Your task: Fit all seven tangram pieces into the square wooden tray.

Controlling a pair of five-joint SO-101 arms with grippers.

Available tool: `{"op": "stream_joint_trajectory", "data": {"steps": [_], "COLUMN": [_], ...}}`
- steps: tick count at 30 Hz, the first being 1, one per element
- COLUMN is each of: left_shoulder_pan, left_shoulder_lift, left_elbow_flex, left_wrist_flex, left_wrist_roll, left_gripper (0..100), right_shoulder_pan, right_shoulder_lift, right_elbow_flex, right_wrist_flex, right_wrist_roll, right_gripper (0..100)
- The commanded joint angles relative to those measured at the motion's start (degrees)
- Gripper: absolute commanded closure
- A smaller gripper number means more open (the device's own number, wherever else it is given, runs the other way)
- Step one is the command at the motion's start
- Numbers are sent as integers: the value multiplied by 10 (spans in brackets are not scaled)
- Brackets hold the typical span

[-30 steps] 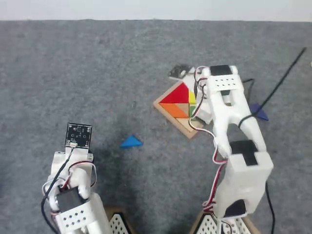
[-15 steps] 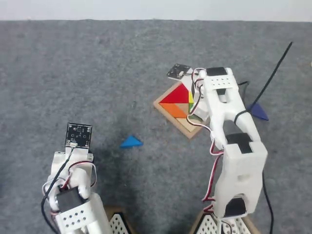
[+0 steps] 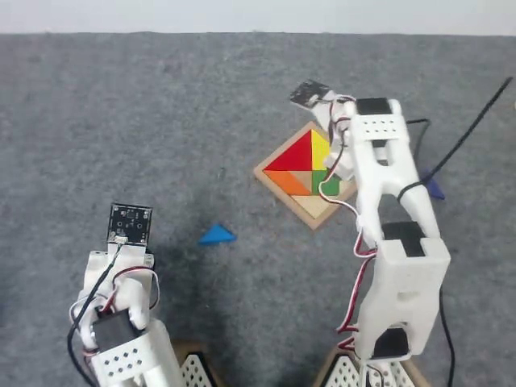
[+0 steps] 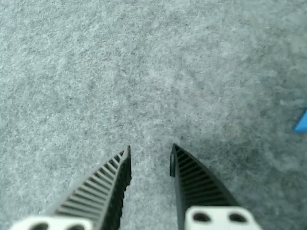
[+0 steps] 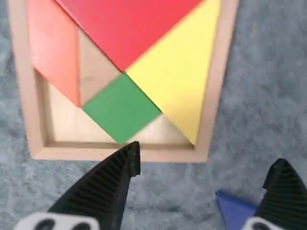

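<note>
Well, the tray [image 3: 321,211] lies half filled, one corner bare. The right gripper [image 5: 207,155] hangs over its rim, jaws wide apart; the left gripper [image 4: 150,149], jaws slightly apart, hangs over carpet [image 4: 144,72]. Best next — straddle the dark blue triangle [image 5: 232,208] just beside the tray squarely; the light blue triangle [image 3: 217,235] lies well apart.

One square wooden tray [image 3: 286,199] holds four coloured pieces: one red triangle [image 3: 297,155], one yellow triangle [image 3: 320,149], one orange piece [image 3: 292,182] and one green square [image 3: 326,185]. Two more lie loose on the desk [image 3: 121,121]: one light blue triangle [image 3: 216,235] and one dark blue triangle [image 3: 434,189]. There are two tools: the left tool [image 4: 151,149] and the right tool [image 5: 207,155].
</note>
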Motion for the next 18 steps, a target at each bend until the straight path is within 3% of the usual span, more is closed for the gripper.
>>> {"op": "stream_joint_trajectory", "data": {"steps": [1, 10, 18], "left_shoulder_pan": [-1, -1, -1], "left_shoulder_lift": [-4, -4, -4], "left_elbow_flex": [-4, -4, -4], "left_wrist_flex": [-5, -5, -5], "left_wrist_roll": [-4, -4, -4], "left_gripper": [867, 867, 867], "right_shoulder_pan": [24, 34, 47], "right_shoulder_lift": [-7, 90, 73], "right_elbow_flex": [-8, -7, 48], "right_wrist_flex": [0, -26, 1], "right_wrist_roll": [-25, -57, -56], "right_gripper": [597, 597, 597]}}
